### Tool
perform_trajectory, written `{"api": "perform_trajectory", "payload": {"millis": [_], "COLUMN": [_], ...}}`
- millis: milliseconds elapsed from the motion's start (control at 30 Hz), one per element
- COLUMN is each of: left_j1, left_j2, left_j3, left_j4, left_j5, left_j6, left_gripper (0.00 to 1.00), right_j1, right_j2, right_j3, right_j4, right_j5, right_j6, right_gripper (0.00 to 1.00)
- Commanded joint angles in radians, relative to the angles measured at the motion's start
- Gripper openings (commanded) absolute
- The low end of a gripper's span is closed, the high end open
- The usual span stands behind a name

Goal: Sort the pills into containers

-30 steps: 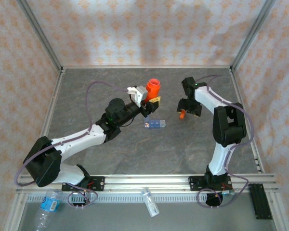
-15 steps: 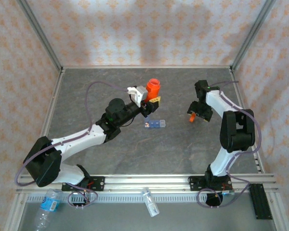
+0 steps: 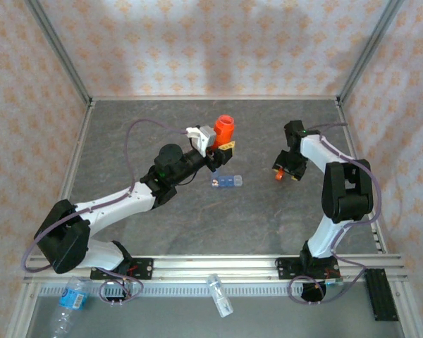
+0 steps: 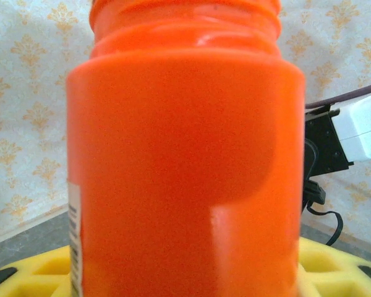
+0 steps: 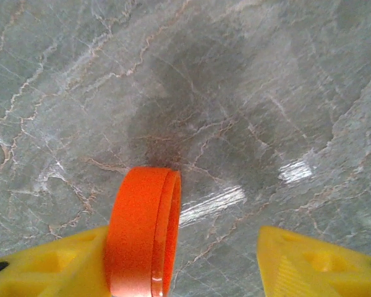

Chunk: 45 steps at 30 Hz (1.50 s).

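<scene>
Where the left gripper (image 3: 221, 143) sat over mid-table, its yellow fingers (image 4: 337, 266) were clamped on an upright orange vial (image 3: 224, 127). Right gripper (image 3: 283, 171) hung low over the grey table (image 3: 162, 225), jaws parted. An orange cap (image 5: 142, 230), standing on edge, lay against one finger, while the other finger stood clear of it with bare table between. Whether the cap rested on the table could not be told. The containers (image 3: 227, 181), a small blue compartment strip, lay flat on the table just nearside of the left gripper, touching neither gripper and well apart from the right one.
</scene>
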Motion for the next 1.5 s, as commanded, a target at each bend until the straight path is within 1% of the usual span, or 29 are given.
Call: {"api": "perform_trajectory", "payload": {"millis": [0, 67, 200, 233, 300, 367, 500, 633, 733, 833, 967, 1100, 1133, 1267, 1367, 1400, 1467], "left_j1": [0.009, 0.009, 0.008, 0.009, 0.011, 0.009, 0.009, 0.008, 0.009, 0.008, 0.008, 0.008, 0.009, 0.008, 0.008, 0.008, 0.008], "left_j2": [0.006, 0.006, 0.001, 0.001, 0.004, 0.005, 0.012, 0.016, 0.014, 0.012, 0.009, 0.011, 0.011, 0.014, 0.013, 0.013, 0.011], "left_j3": [0.019, 0.02, 0.02, 0.02, 0.02, 0.021, 0.031, 0.042, 0.046, 0.049, 0.055, 0.064, 0.064, 0.07, 0.071, 0.071, 0.07], "left_j4": [0.048, 0.043, 0.035, 0.035, 0.034, 0.035, 0.023, 0.011, -0.003, -0.018, -0.033, -0.046, -0.049, -0.044, -0.045, -0.044, -0.046], "left_j5": [0.021, 0.021, 0.019, 0.02, 0.018, 0.018, 0.02, 0.024, 0.022, 0.023, 0.024, 0.026, 0.027, 0.029, 0.032, 0.033, 0.036], "left_j6": [-0.01, -0.009, -0.005, -0.004, -0.002, -0.001, -0.001, 0.0, 0.003, 0.005, 0.008, 0.012, 0.013, 0.006, 0.004, 0.005, 0.005], "left_gripper": [0.0, 0.0, 0.0, 0.0, 0.0, 0.0, 0.0, 0.0, 0.0, 0.0, 0.0, 0.0, 0.0, 0.0, 0.0, 0.0, 0.0], "right_j1": [0.001, 0.001, 0.001, 0.001, 0.0, 0.001, 0.001, 0.001, 0.002, 0.007, 0.007, 0.007, 0.005, -0.001, -0.004, -0.004, -0.005], "right_j2": [-0.013, -0.009, -0.004, -0.005, -0.013, -0.024, -0.037, -0.01, 0.024, 0.059, 0.11, 0.135, 0.134, 0.115, 0.098, 0.092, 0.074], "right_j3": [-0.019, -0.025, -0.031, -0.034, -0.04, -0.051, -0.061, -0.065, -0.081, -0.098, -0.109, -0.125, -0.131, -0.156, -0.178, -0.187, -0.196], "right_j4": [0.034, 0.049, 0.074, 0.084, 0.113, 0.16, 0.257, 0.381, 0.519, 0.633, 0.682, 0.67, 0.664, 0.63, 0.613, 0.609, 0.589], "right_j5": [-0.035, -0.05, -0.08, -0.091, -0.129, -0.182, -0.296, -0.418, -0.501, -0.53, -0.52, -0.499, -0.492, -0.456, -0.431, -0.426, -0.408], "right_j6": [0.022, 0.026, 0.034, 0.035, 0.038, 0.038, 0.06, 0.105, 0.165, 0.21, 0.216, 0.19, 0.184, 0.161, 0.155, 0.153, 0.146], "right_gripper": [0.55, 0.5, 0.35, 0.32, 0.24, 0.18, 0.12, 0.12, 0.12, 0.13, 0.15, 0.18, 0.19, 0.34, 0.42, 0.46, 0.56]}}
